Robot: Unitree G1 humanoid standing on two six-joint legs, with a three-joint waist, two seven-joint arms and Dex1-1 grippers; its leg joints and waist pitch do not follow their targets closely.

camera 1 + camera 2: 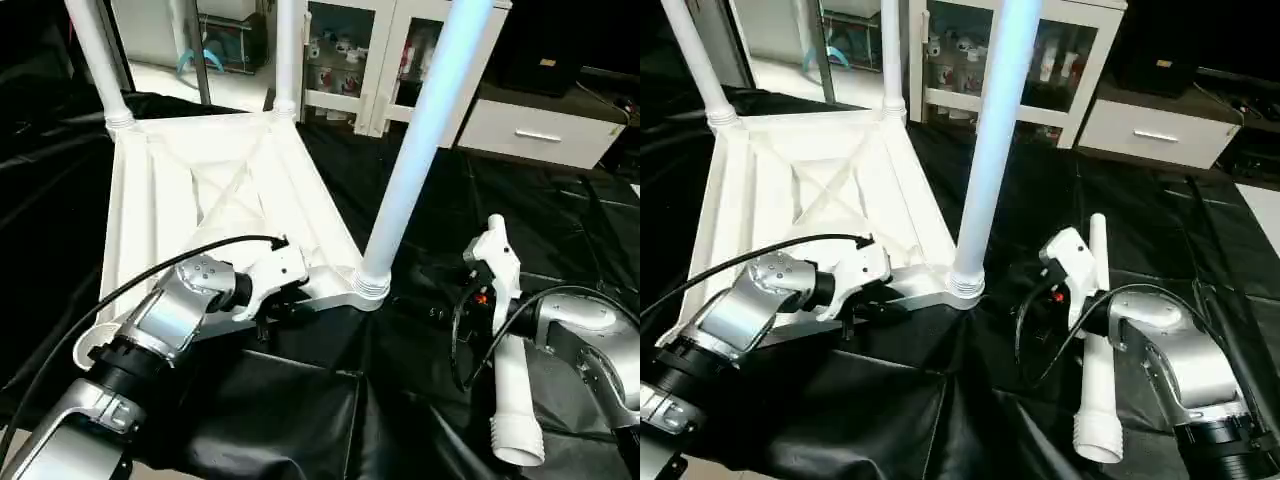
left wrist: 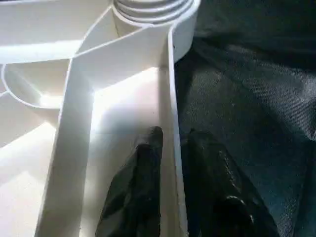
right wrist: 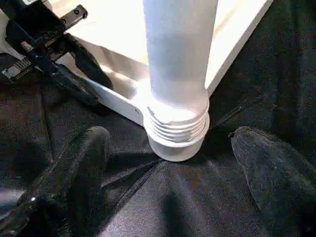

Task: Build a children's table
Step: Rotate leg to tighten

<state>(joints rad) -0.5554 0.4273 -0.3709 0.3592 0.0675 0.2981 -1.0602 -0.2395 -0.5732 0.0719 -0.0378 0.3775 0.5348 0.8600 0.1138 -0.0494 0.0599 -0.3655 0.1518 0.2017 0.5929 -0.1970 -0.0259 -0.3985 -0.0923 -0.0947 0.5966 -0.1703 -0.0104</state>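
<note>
Lying upside down on the black-covered tabletop [image 1: 560,220], the large white plastic square top [image 1: 215,190] shows its ribbed underside, with 3 long white tapered tube legs standing in its corner sockets: 2 at the far corners [image 1: 100,50] [image 1: 285,55] and 1 at the near right corner [image 1: 420,140]. A 4th white tube leg [image 1: 1098,350] lies on the black cover to the right, beside the right arm. The left tool [image 2: 170,163] pinches the top's thin near edge wall between its fingers. The right tool [image 3: 170,163] is spread wide, facing the near right leg's threaded base without touching it.
</note>
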